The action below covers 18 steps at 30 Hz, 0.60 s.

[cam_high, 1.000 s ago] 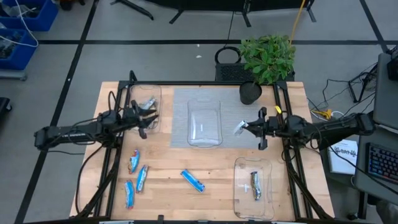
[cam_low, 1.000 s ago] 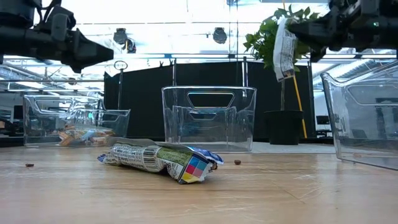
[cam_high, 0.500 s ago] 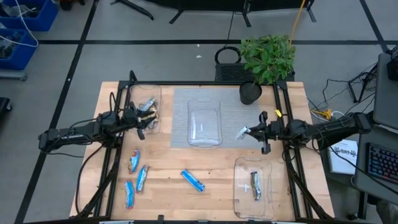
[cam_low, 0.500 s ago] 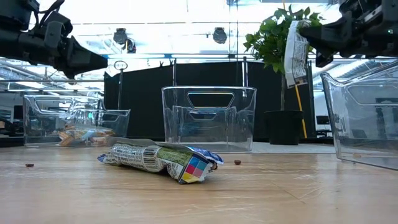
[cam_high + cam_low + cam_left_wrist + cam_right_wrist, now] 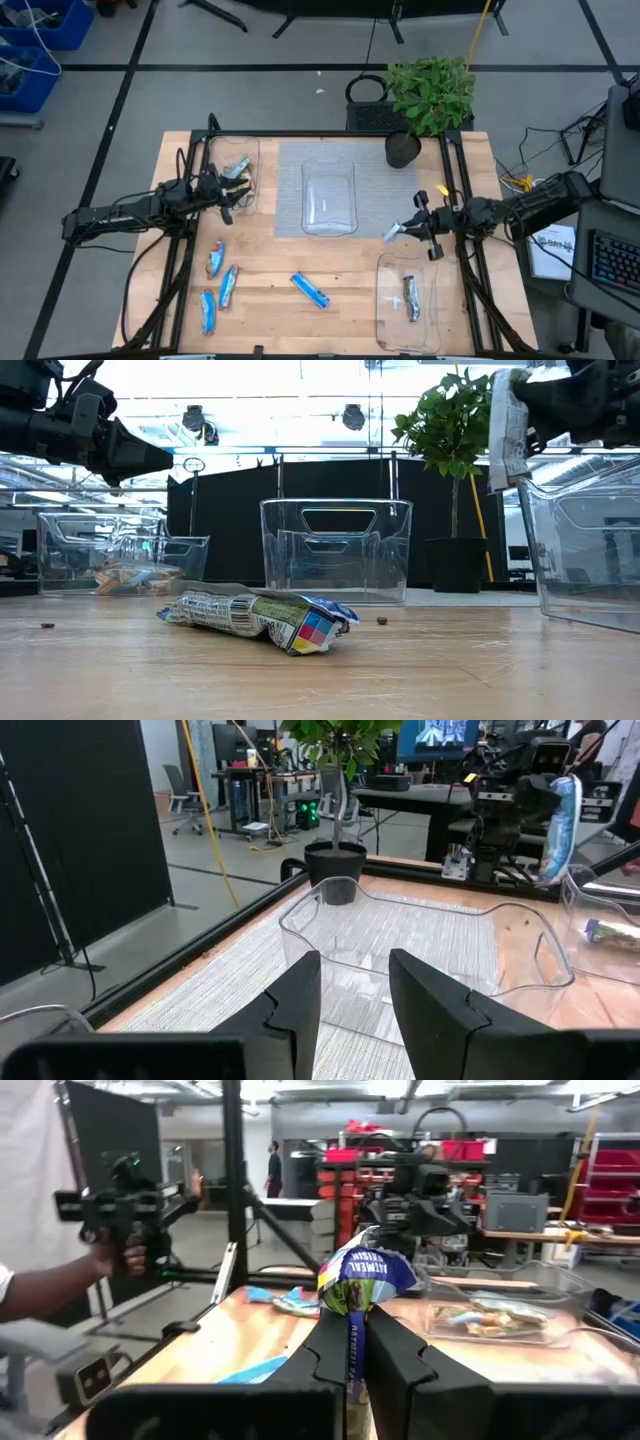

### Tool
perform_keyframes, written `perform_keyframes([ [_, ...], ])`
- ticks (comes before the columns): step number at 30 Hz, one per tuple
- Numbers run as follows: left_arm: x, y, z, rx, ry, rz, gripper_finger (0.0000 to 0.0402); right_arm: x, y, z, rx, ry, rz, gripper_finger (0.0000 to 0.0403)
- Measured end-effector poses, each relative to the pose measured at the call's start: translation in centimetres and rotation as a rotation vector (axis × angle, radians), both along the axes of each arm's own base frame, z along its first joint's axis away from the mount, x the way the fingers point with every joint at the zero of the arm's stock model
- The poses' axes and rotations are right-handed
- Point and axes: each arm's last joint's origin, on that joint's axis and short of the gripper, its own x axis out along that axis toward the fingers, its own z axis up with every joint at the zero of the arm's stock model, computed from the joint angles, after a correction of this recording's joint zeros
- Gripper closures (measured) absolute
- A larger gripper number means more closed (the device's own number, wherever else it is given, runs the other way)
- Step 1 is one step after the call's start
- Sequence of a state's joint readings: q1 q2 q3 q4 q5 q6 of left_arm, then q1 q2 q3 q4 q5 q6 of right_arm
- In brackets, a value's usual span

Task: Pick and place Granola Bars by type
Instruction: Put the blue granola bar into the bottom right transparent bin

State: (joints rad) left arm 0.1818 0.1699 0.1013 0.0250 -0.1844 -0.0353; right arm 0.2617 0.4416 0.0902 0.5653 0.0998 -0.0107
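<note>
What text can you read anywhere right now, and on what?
"OATMEAL RAISIN", partly legible: on the granola bar pinched in the right gripper.
Bar lying on the table: printing too blurred to read.
Blue bars and tray bars: too small to read.
Nothing else is readable.

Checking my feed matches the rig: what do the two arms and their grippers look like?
Both arms are dark, slim and jointed, with black cables looping along them. The left gripper and right gripper each end in two black, flat, blunt fingers. A small yellow marking shows near the right wrist.
</note>
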Motion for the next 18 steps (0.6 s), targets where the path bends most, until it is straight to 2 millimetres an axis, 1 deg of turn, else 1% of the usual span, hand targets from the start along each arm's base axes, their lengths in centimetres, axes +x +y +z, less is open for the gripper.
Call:
perform_keyframes([
  [6, 0.0, 0.0, 0.0, 0.001, 0.0, 0.0, 0.0275, -0.1, 0.6, -0.5, -0.021, 0.046, 0.048, 0.0395],
  [10, 0.0, 0.0, 0.0, 0.001, 0.0, 0.0, 0.0275, -0.2, 1.1, -0.7, -0.017, 0.075, 0.133, 0.0394],
  [18, 0.0, 0.0, 0.0, 0.006, 0.001, 0.0, 0.0275, -0.5, 1.9, -0.6, -0.046, 0.049, 0.223, 0.0396],
])
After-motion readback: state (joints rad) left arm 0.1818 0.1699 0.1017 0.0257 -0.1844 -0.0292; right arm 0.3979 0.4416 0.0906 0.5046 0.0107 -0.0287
